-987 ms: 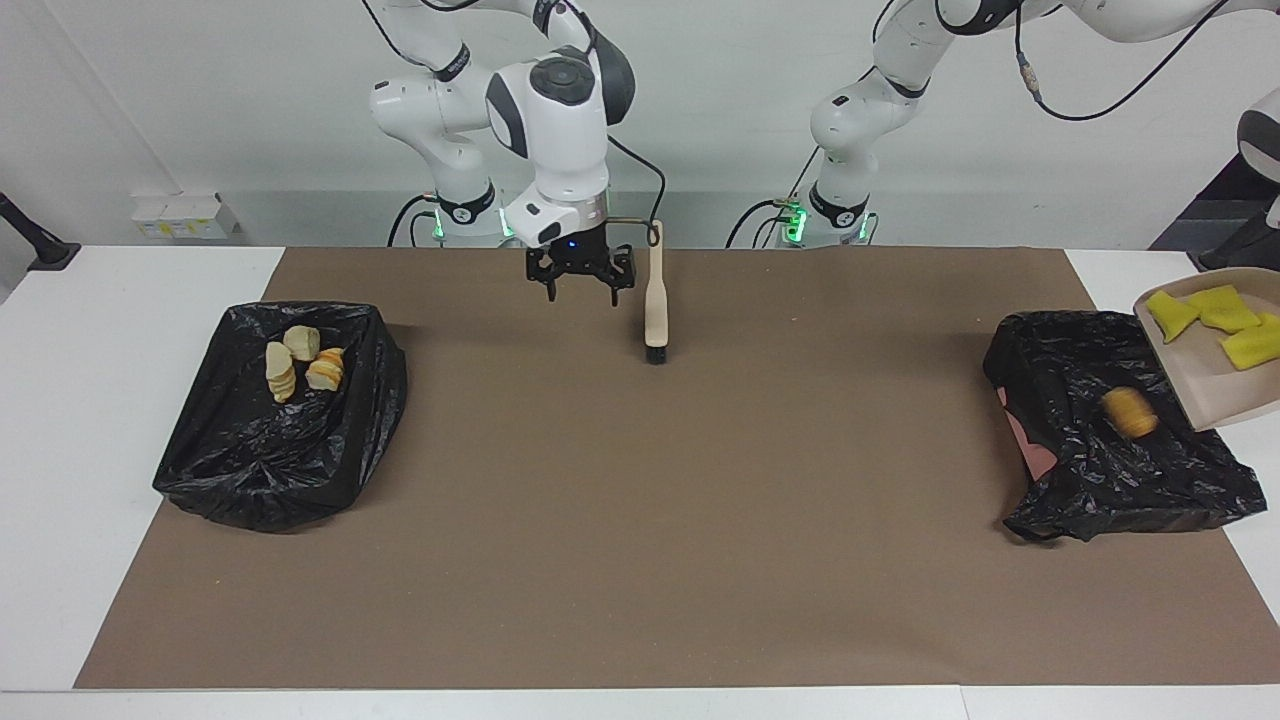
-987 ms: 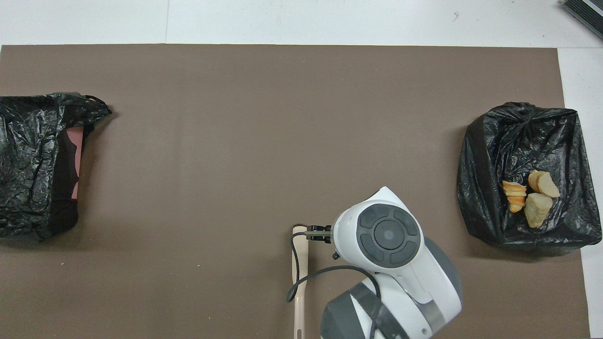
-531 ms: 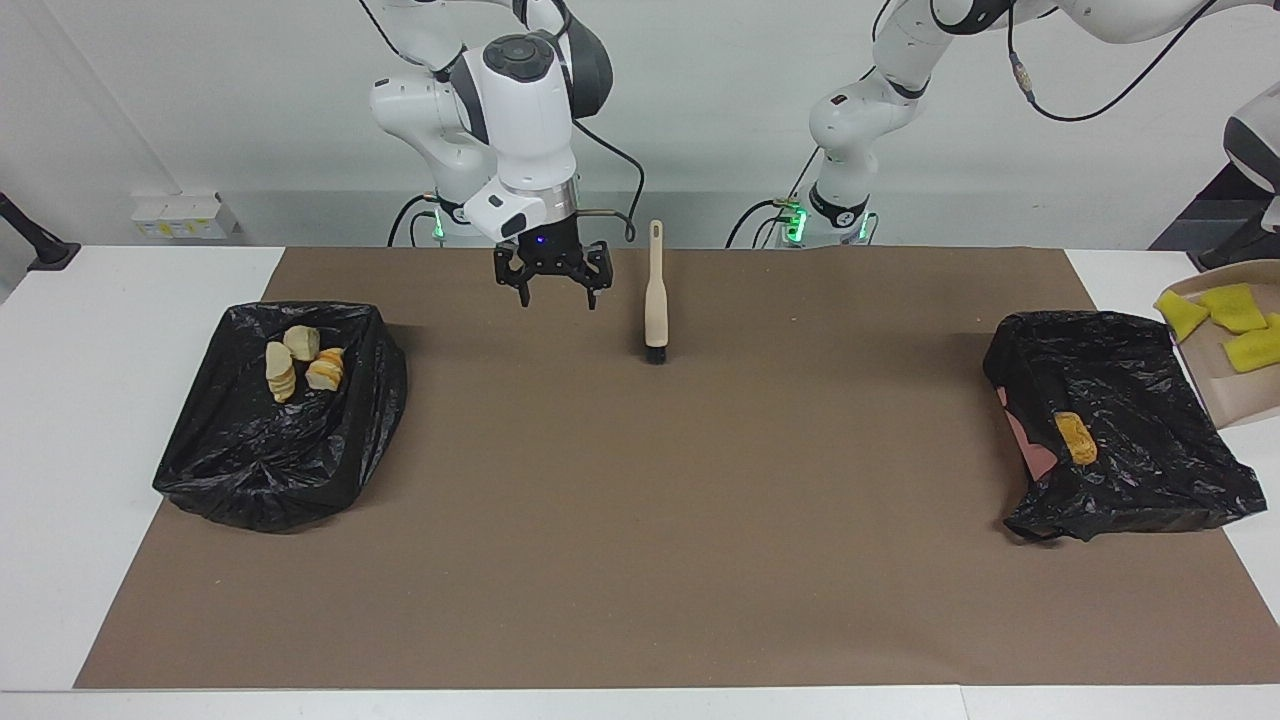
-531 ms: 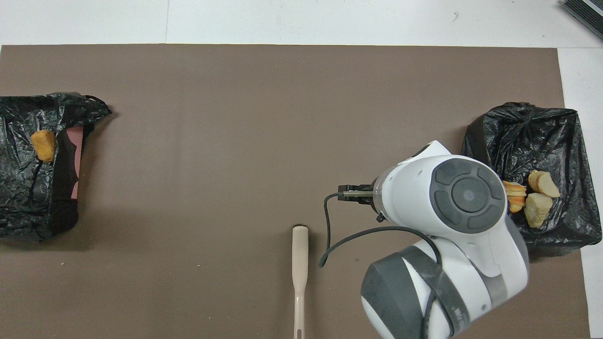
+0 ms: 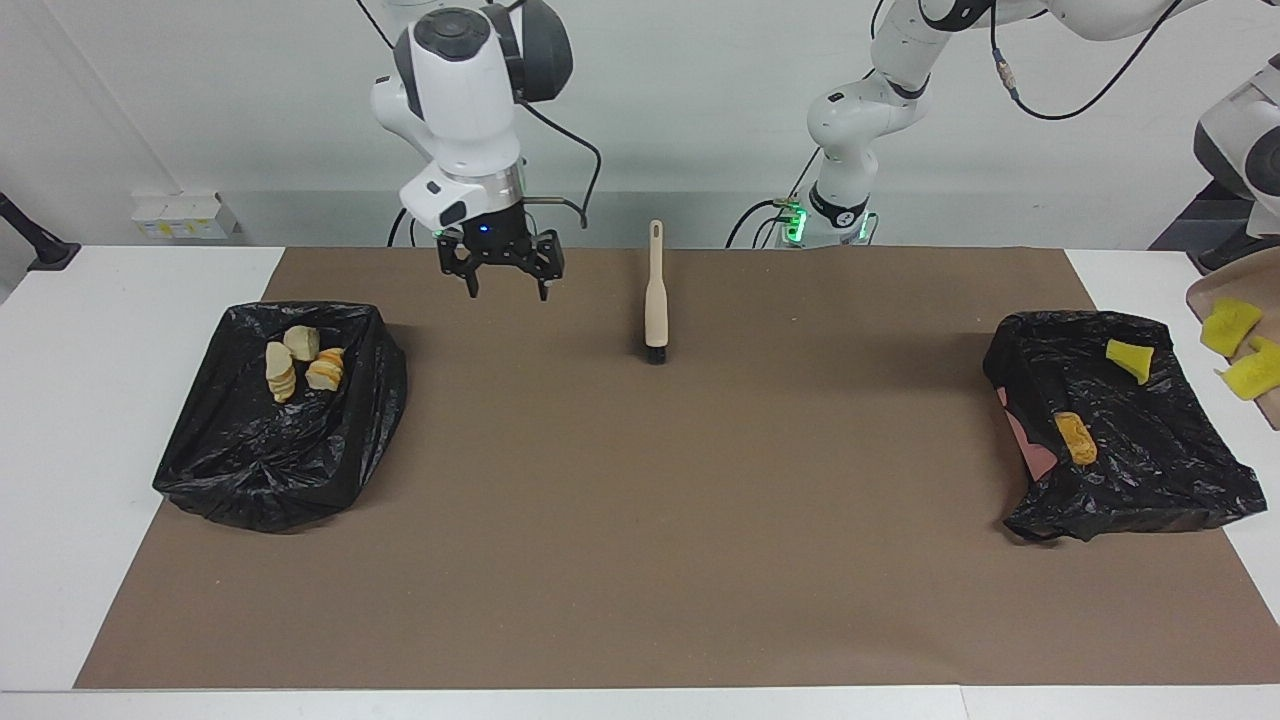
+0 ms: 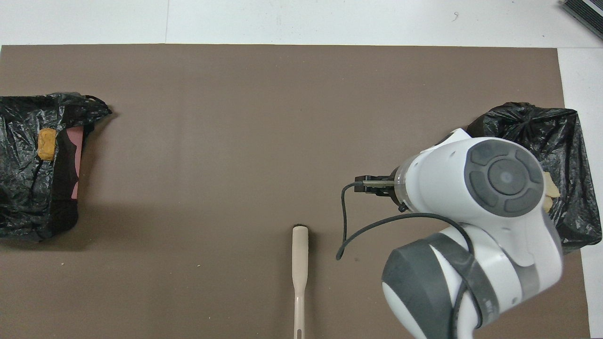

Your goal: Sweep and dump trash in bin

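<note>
The beige dustpan [image 5: 1215,288] hangs tilted at the edge of the facing view, beside the black bin [image 5: 1110,470] at the left arm's end. Yellow foam trash [image 5: 1230,325] still lies on it. One yellow piece [image 5: 1130,357] is falling in, and an orange-brown nugget [image 5: 1076,438] rests on that bin's liner. My left gripper is out of view and shut, carrying the dustpan. My right gripper [image 5: 507,292] hovers open and empty over the mat, between the brush [image 5: 656,300] and the other bin [image 5: 280,450]. That bin holds cream chunks [image 5: 290,360] and an orange-striped chunk [image 5: 327,368].
The brush [image 6: 300,263] lies flat on the brown mat [image 5: 640,520], handle toward the robots. In the overhead view the right arm's wrist [image 6: 504,179] covers part of the bin [image 6: 565,136] at its end. A pink patch [image 6: 74,141] shows through the other bin's liner.
My right gripper has risen and swung toward its own end. The dustpan drew back toward the frame edge. The nugget dropped onto the bin, and one yellow piece is falling toward it.
</note>
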